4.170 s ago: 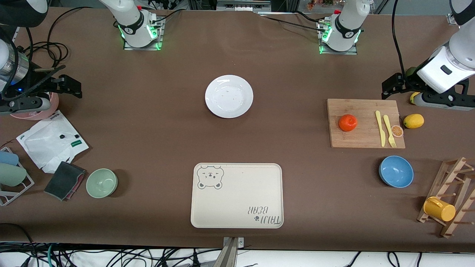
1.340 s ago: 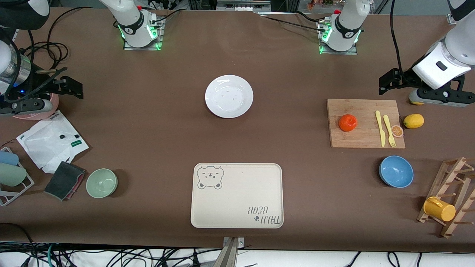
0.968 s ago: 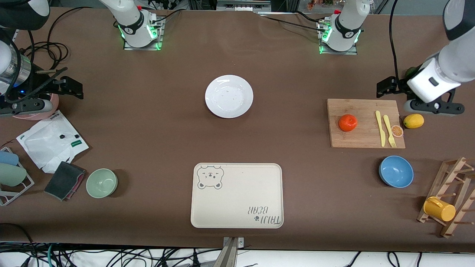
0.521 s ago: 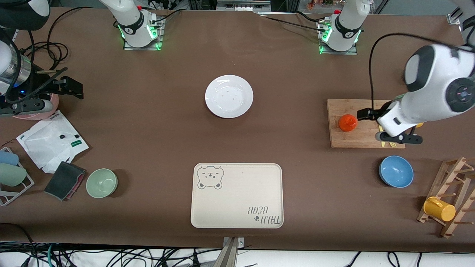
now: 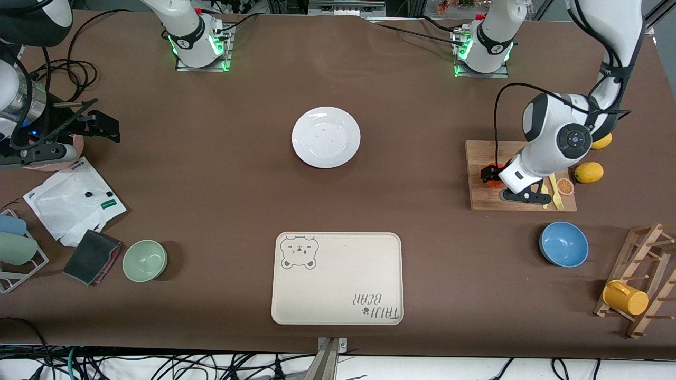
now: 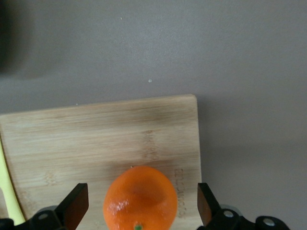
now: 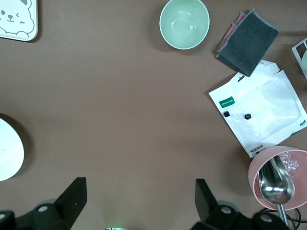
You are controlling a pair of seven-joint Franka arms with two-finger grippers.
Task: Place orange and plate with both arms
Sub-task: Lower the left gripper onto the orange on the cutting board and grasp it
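Note:
The orange (image 5: 495, 182) sits on the wooden cutting board (image 5: 483, 201) toward the left arm's end of the table. My left gripper (image 5: 501, 183) is low over it and hides most of it in the front view. In the left wrist view the orange (image 6: 140, 196) lies between the open fingers of the left gripper (image 6: 140, 203), with a gap on each side. The white plate (image 5: 326, 137) lies empty mid-table, near the bases; its edge shows in the right wrist view (image 7: 7, 148). My right gripper (image 5: 107, 125) waits open and empty, up in the air at the right arm's end of the table.
A beige bear-print tray (image 5: 338, 277) lies near the front edge. A yellow fork (image 5: 554, 191) and an orange slice (image 5: 565, 186) lie on the board, with two lemons (image 5: 588, 172) beside it. There are also a blue bowl (image 5: 563, 244), a green bowl (image 5: 144, 260), a pink bowl with a spoon (image 7: 278, 177) and a white bag (image 5: 74, 203).
My left arm has swung in from the table's end and come down over the cutting board, and its open fingers now straddle the orange. The right arm has stayed put.

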